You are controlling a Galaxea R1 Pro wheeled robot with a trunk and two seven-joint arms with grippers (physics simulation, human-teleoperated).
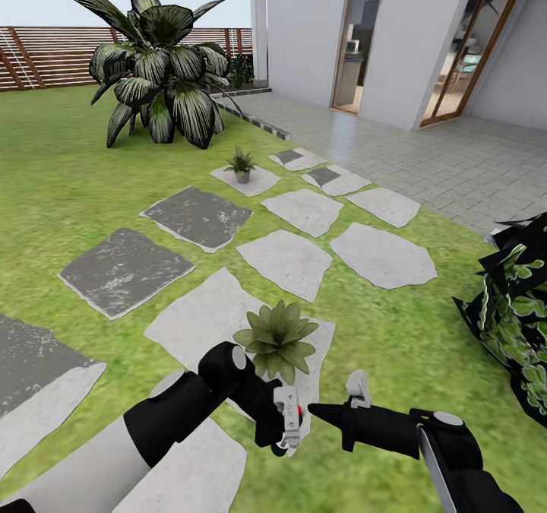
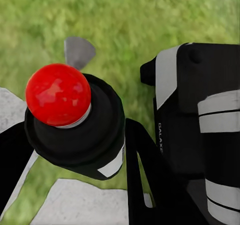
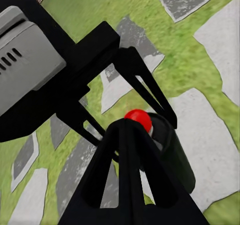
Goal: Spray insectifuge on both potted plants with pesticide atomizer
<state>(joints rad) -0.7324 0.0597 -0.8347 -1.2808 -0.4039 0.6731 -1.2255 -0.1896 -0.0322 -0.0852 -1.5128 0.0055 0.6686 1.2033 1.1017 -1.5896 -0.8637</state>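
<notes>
While looking down from the head, find the left claw (image 1: 289,422) low over the near stepping stone (image 1: 197,315), pinching the pesticide atomizer (image 1: 301,412) just this side of the nearer potted plant (image 1: 277,338). Meeting it nose to nose: the right claw (image 1: 315,413), fingers pressed together into one dark point, holding nothing. Farther potted plant (image 1: 241,165) well apart, up the path on its own pale stone, below the big striped palm (image 1: 159,80). Dark leafy bush (image 1: 513,323) close on the right arm's outer side. Likely trouble here: swinging that arm outward and brushing the bush, or spraying from this spot and wetting one rosette alone, leaving the far one dry.

Turning to the left wrist: dark bottle seen end-on, red knob (image 2: 58,94) facing the camera, white label patch (image 2: 114,167) on its flank, lawn (image 2: 150,25) beneath. Right claw's body alongside, very near the bottle. Nozzle direction: impossible to tell from this angle. Risk: triggering blind and soaking grass instead of leaves.

From the right wrist: closed fingers running up to the red knob, tip touching or almost touching it; cannot say which. Left claw's fingers reaching in from the other side onto the bottle's top. Grip apparently taken near one end only, so probably easy to lever. Risk: any push from the shut right claw tipping or prising the bottle out of the pinch and dropping it onto stone or grass. Safer, probably, to spread the right claw before closing in.
</notes>
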